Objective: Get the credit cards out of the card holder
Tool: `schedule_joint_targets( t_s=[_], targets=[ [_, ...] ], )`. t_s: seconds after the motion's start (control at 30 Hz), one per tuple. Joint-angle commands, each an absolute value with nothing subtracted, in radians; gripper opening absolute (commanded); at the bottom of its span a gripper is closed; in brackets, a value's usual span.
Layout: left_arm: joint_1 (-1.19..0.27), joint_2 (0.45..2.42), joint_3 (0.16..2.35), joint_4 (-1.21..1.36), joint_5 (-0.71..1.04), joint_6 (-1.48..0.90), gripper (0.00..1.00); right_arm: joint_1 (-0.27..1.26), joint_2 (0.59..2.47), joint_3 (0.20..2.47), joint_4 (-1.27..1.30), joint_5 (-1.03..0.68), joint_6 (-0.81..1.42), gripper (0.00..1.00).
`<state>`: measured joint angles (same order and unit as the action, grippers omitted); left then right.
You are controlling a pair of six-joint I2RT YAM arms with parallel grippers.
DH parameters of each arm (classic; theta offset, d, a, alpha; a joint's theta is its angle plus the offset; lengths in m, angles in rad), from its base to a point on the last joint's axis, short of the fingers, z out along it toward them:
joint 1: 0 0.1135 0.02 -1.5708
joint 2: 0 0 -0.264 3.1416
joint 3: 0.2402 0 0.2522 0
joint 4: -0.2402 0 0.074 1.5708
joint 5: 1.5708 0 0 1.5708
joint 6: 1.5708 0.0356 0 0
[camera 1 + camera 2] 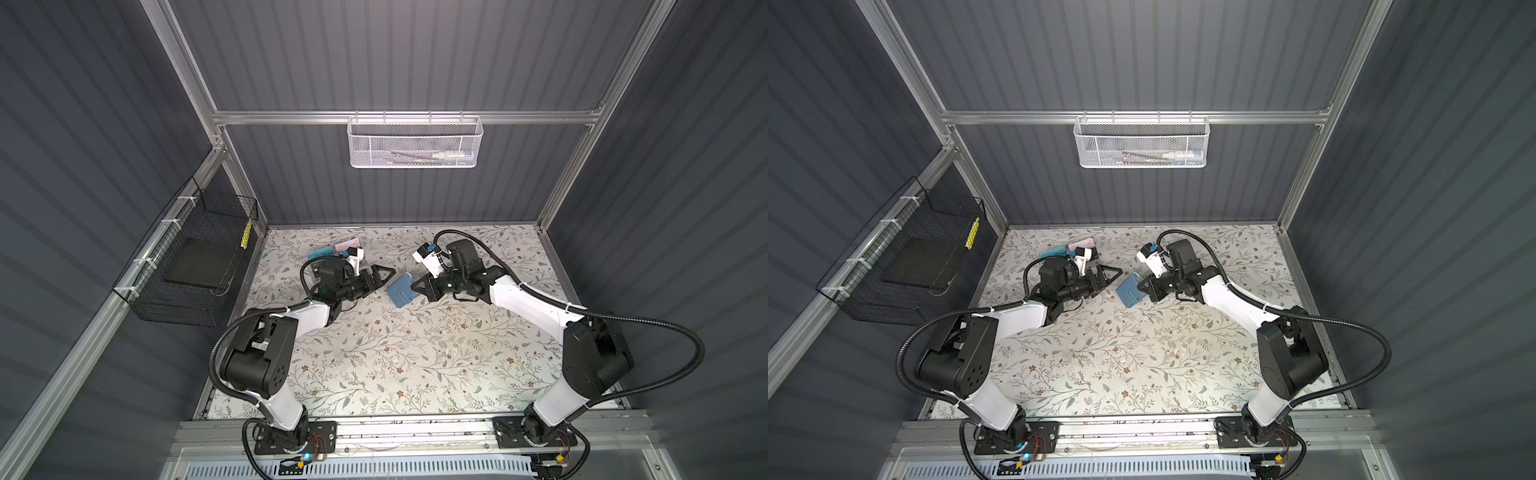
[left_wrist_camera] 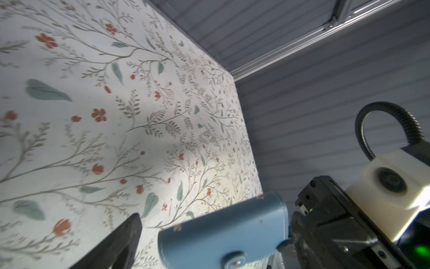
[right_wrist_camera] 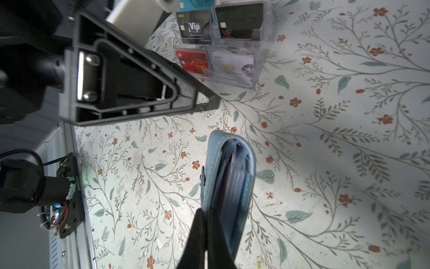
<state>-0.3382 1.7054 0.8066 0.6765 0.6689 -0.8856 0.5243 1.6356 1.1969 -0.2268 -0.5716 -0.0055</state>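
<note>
Top views: right gripper (image 1: 417, 286) (image 1: 1143, 286) clamped on the right edge of the card holder (image 1: 400, 292) (image 1: 1130, 293), which sits mid-table toward the back. The left gripper (image 1: 386, 272) (image 1: 1112, 274) has jaws spread wide with nothing in them, tips just beside the holder's left side, not touching. Front half of the floral mat (image 1: 395, 353) (image 1: 1121, 353) is bare, plenty of room there. The clear rack (image 1: 328, 250) (image 1: 1059, 250) is back-left, partly behind the left wrist camera (image 1: 355, 254), apart from the holder. The side walls are well apart from both claws.

Left wrist: holder (image 2: 223, 230) seen face-on, smooth slate-blue leather-like skin, rounded corners, stitched rim, snap tab lying across the face. One black finger (image 2: 126, 237) of the left gripper beside it, visible gap. Right gripper (image 2: 289, 240) bites the far end.

Right wrist: both fingers (image 3: 197, 235) pinched tight on one cover, holder (image 3: 214, 163) seen edge-on. Its end gapes a little: translucent sleeves, credit cards (image 3: 232, 163) only as dark edges inside, too blurred to count. Can't tell if the holder's lower edge touches the mat. Left gripper (image 3: 207, 102): flat triangular fingers hang beyond it, apart. Rack (image 3: 263, 58) behind holds black, red and white VIP cards in tiers.
</note>
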Motion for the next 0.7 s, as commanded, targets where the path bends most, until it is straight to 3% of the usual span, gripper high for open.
schedule_joint_targets(
  t_s=[0.0,0.1,0.67],
  targets=[
    [-0.331,1.76,0.773,0.926,0.782,-1.001,1.0,0.527,1.611,1.229,-0.276,-0.663,-0.05,0.0],
    [-0.331,1.782,0.745,1.035,0.803,-1.043,1.0,0.526,1.614,1.248,-0.293,-0.674,-0.056,0.0],
    [-0.333,1.722,0.673,1.099,0.848,-0.993,0.94,0.471,1.703,1.351,-0.36,-0.855,-0.078,0.0]
  ],
)
